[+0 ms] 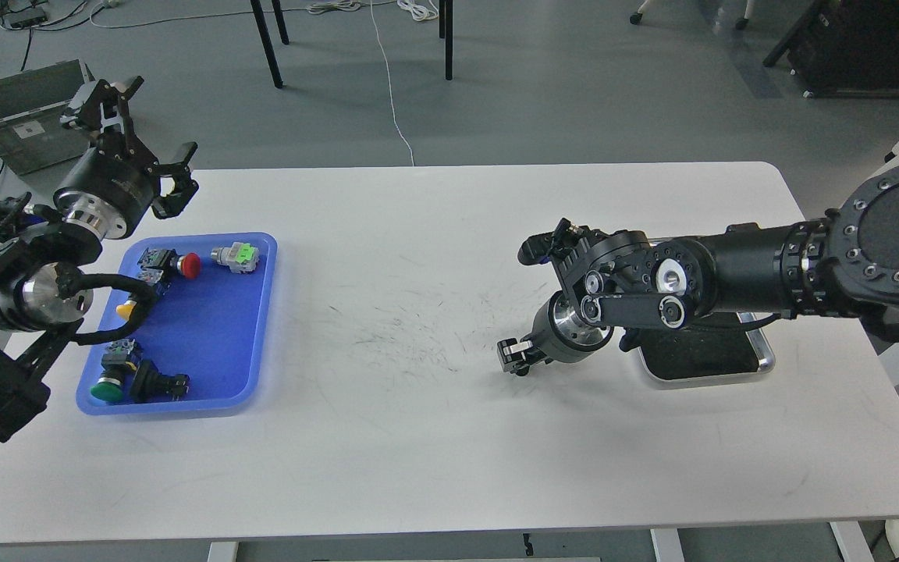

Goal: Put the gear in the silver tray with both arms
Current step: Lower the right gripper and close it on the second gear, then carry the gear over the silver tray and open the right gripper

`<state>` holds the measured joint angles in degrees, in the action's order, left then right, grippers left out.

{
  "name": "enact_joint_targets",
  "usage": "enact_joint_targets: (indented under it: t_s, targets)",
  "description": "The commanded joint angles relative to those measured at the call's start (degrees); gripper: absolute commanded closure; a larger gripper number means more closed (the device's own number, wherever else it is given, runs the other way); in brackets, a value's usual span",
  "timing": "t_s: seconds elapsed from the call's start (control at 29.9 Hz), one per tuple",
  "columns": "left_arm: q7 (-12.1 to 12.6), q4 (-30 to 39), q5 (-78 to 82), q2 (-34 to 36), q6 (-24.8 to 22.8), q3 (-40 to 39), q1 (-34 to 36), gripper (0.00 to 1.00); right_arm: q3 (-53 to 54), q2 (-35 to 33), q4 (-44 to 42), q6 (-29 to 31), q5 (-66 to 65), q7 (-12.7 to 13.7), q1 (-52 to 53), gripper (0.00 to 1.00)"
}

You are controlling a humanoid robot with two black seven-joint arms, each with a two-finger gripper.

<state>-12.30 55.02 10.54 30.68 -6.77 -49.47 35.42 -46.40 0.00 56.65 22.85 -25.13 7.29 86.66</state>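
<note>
- A white table (pixel 434 437) is seen filling most of the view; faint dark scuffs are marked near its middle.
- The right arm (pixel 738 269) is stretched in from the right edge, low over the table, partly covering the silver tray.
- The left arm (pixel 36 289) is raised at the left edge, above the far corner of the blue tray.
- A blue tray (pixel 219 343) is set on the table's left side; small parts are held in it.
- The silver tray (pixel 758 363) is found on the table's right side, its dark floor partly hidden by the right arm. Nothing can be made out lying in its visible part.
- The left gripper (pixel 137 129) is seen with its fingers spread wide, nothing between them, beyond the table's far left corner.
- The right gripper (pixel 513 355) is pointed toward the table's middle, just left of the silver tray; it is small and dark, so its state cannot be told.
- Parts noted in the blue tray: a red button (pixel 190 266), a green-topped switch (pixel 237 256), a yellow piece (pixel 126 310), a green button (pixel 107 390), a black part (pixel 154 384).
</note>
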Motion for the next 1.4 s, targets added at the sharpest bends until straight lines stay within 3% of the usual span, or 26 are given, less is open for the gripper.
enact_joint_targets:
  t_s: [0.0, 0.23, 0.27, 0.33, 0.43, 0.94, 1.17, 1.37]
  targets:
    - [0.0, 0.0, 0.0, 0.1, 0.0, 0.0, 0.0, 0.02, 0.0, 0.0, -0.2, 0.2, 0.1, 0.0, 0.1, 0.49]
    - [-0.1, 0.0, 0.0, 0.0, 0.0, 0.0, 0.0, 0.02, 0.0, 0.0, -0.7, 0.3, 0.1, 0.0, 0.0, 0.59]
    - [0.0, 0.0, 0.0, 0.0, 0.0, 0.0, 0.0, 0.02, 0.0, 0.0, -0.8, 0.3, 0.1, 0.0, 0.0, 0.64]
    - [-0.1, 0.0, 0.0, 0.0, 0.0, 0.0, 0.0, 0.02, 0.0, 0.0, -0.9, 0.3, 0.1, -0.1, -0.1, 0.81]
    - [-0.1, 0.0, 0.0, 0.1, 0.0, -0.1, 0.1, 0.02, 0.0, 0.0, -0.9, 0.3, 0.1, -0.3, 0.0, 0.98]
    - [0.0, 0.0, 0.0, 0.1, 0.1, 0.0, 0.1, 0.02, 2.2, -0.5, 1.0, 0.3, 1.0, -0.5, 5.6, 0.98]
    - [0.1, 0.0, 0.0, -0.1, 0.3, 0.0, 0.6, 0.02, 6.4, -20.1, 8.8, 0.8, 0.3, -0.7, 13.0, 0.98]
    - [0.2, 0.0, 0.1, -0.4, 0.4, 0.1, 1.0, 0.02, 6.4, -36.7, 10.1, 1.1, -6.0, -1.6, 11.5, 0.98]
